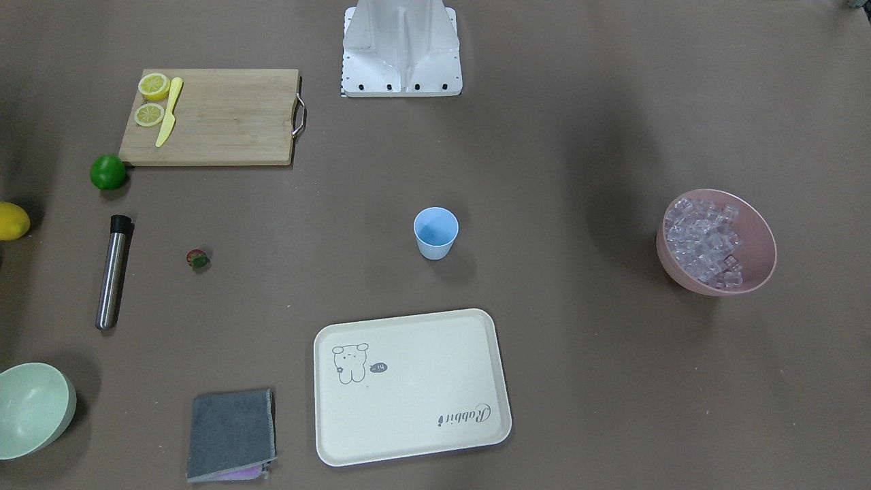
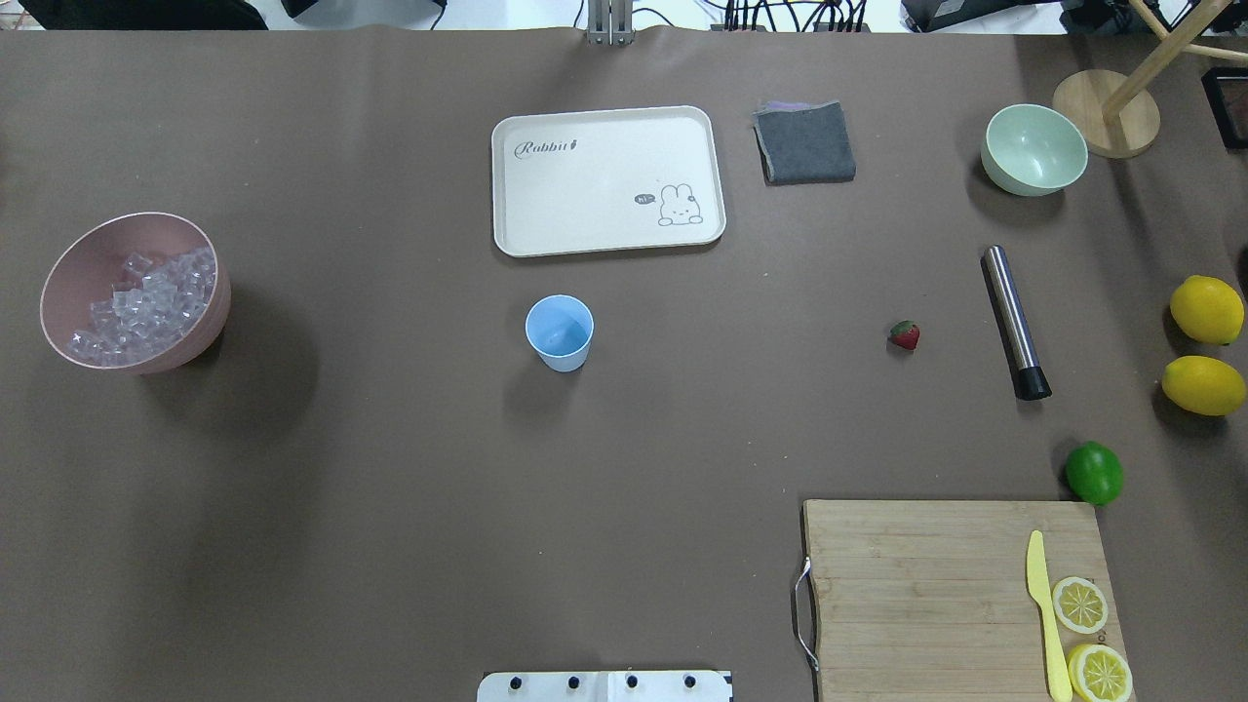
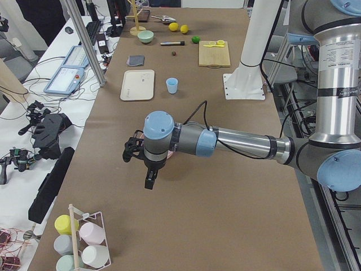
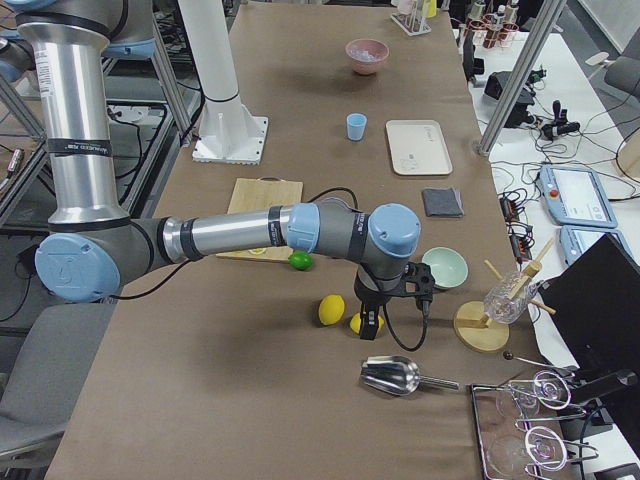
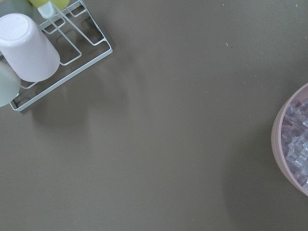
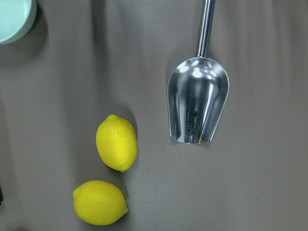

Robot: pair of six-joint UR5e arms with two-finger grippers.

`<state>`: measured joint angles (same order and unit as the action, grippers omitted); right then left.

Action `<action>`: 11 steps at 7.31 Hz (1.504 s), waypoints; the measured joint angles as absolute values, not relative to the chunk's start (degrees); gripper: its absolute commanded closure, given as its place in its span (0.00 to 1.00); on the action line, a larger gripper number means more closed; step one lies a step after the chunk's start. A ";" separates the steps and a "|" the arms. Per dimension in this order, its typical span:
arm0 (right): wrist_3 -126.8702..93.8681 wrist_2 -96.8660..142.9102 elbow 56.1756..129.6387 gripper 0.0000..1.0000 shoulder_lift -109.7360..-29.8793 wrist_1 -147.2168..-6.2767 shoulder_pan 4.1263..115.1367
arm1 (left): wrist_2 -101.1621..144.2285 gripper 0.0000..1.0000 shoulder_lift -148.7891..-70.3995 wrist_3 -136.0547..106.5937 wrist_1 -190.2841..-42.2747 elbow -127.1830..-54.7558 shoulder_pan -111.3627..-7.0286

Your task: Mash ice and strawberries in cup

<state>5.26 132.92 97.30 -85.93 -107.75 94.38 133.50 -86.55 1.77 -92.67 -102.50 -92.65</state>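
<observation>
Closest up in the overhead view, hard against the robot-side edge toward the right end: a wooden cutting board [image 2: 926, 595], with two lemon halves [image 2: 1080, 604] and a yellow plastic knife [image 2: 1043, 614] lined up along its outer side. Just off its far corner, a green lime [image 2: 1094, 473].

Smack in the middle of the tabletop [image 2: 390, 468]: the cup [image 2: 560, 331], light blue and upright. Just beyond it toward the operators' edge, a cream tray [image 2: 585, 195], then a folded grey cloth [image 2: 804, 143] beside that and a pale green bowl [image 2: 1033, 148] further toward the right end.

Got the strawberry [image 2: 905, 335] lying on bare tabletop, well apart from the cup, off toward the right end and near a steel rod [image 2: 1010, 312] with a black tip. Got the ice [image 2: 146, 307] heaped in a pink bowl [image 2: 97, 253] near the left end, also well apart from the cup. Two whole lemons [image 2: 1207, 309] right at the right end.

Out past the pink bowl at the left end, the left gripper [image 3: 150, 179] hanging above the tabletop, near a wire rack of cups [image 5: 29, 45]. Can't tell from the side view whether its jaws are spread or pressed together. Same deal with the right gripper [image 4: 368, 322], hanging over the two lemons with a metal scoop [image 6: 198, 106] lying near them: can't tell how those jaws stand either.
</observation>
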 measured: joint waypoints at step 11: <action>5.35 133.61 98.88 0.00 -85.78 -107.95 94.31 | 131.93 0.03 -86.93 1.67 -92.69 -101.60 -95.37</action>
<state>5.35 133.61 98.88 -85.78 -107.95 94.31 131.93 -86.93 1.67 -92.69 -101.60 -95.37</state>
